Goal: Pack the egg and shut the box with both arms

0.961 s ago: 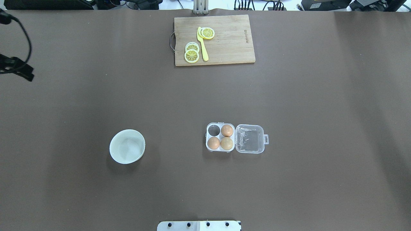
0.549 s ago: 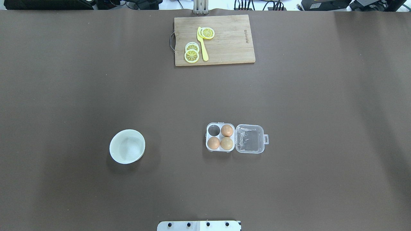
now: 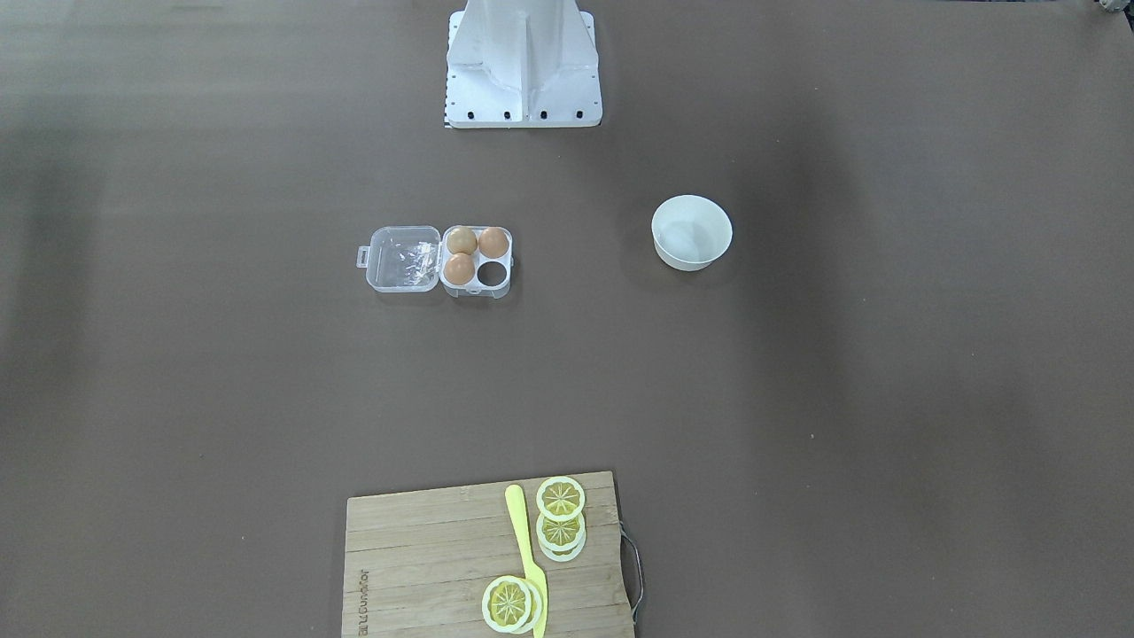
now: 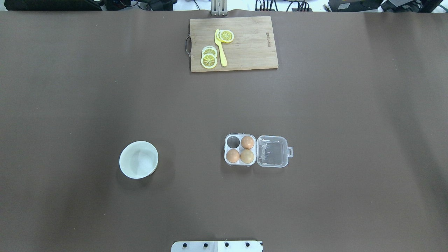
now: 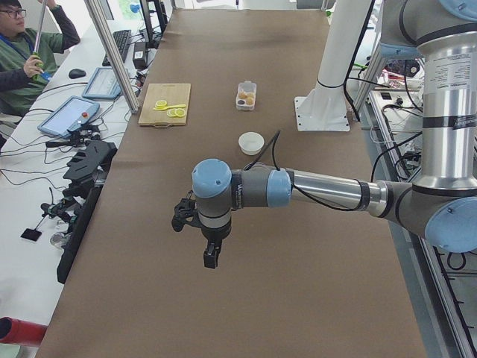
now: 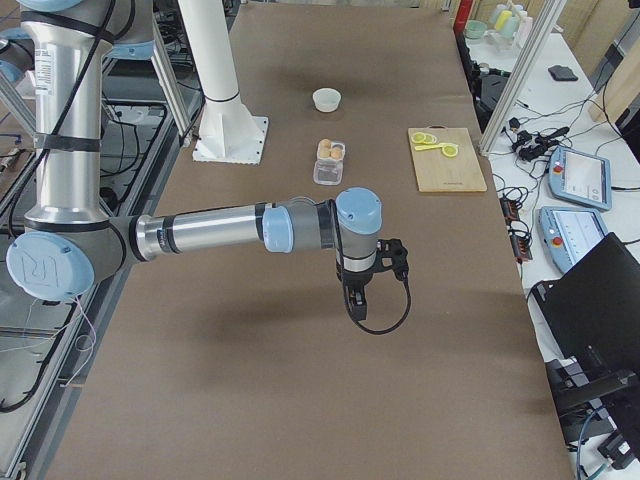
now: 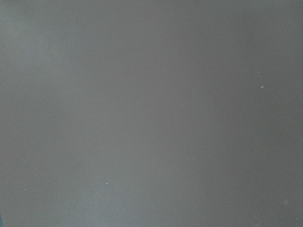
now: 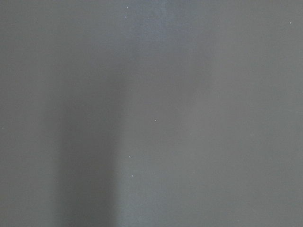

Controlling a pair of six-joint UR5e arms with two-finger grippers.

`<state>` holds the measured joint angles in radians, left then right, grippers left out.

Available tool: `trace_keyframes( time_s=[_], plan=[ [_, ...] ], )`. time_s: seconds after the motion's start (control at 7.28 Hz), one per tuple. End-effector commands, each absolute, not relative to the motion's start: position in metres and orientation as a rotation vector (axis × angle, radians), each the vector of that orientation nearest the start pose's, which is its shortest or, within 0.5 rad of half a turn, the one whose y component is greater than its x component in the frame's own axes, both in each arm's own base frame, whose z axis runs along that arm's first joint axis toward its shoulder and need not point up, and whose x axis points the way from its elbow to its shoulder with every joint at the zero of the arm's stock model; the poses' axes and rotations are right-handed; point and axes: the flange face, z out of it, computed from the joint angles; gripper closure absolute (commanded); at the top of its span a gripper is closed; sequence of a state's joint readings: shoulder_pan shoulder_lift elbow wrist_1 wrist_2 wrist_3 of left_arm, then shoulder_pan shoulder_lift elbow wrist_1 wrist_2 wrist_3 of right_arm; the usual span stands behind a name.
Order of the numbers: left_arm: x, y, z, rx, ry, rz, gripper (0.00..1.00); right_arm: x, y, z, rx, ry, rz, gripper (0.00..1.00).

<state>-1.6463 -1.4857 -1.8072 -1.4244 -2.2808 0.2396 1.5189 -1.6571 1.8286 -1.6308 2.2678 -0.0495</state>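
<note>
1. Hanging over the bare worktop [image 4: 224, 105] well left of the bowl, the left arm [image 5: 328, 190] points its jaws down; whether they are open or closed cannot be told.
2. The white bowl [image 4: 138, 160] stands left of the box.
3. The box [image 4: 240, 149] sits mid-worktop, with eggs [image 4: 232, 155] in three of its four cups and its lid [image 4: 272, 151] lying flat open on its right.
4. The right arm [image 6: 200, 232] hangs well right of the box, and the state of its jaws cannot be told either.
</note>
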Motion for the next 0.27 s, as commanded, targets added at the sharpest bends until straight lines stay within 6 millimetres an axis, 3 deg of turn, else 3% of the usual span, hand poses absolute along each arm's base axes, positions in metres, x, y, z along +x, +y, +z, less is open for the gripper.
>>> trace_keyframes(
  time_s=[0.0, 0.14],
  plan=[
    [-0.102, -0.456, 0.57, 0.277, 0.741, 0.214, 0.02, 0.043, -0.455, 0.595, 0.083, -0.666, -0.139, 0.0],
    [-0.101, -0.452, 0.582, 0.348, 0.728, 0.234, 0.02, 0.044, -0.45, 0.6, 0.075, -0.666, -0.135, 0.0]
  ],
)
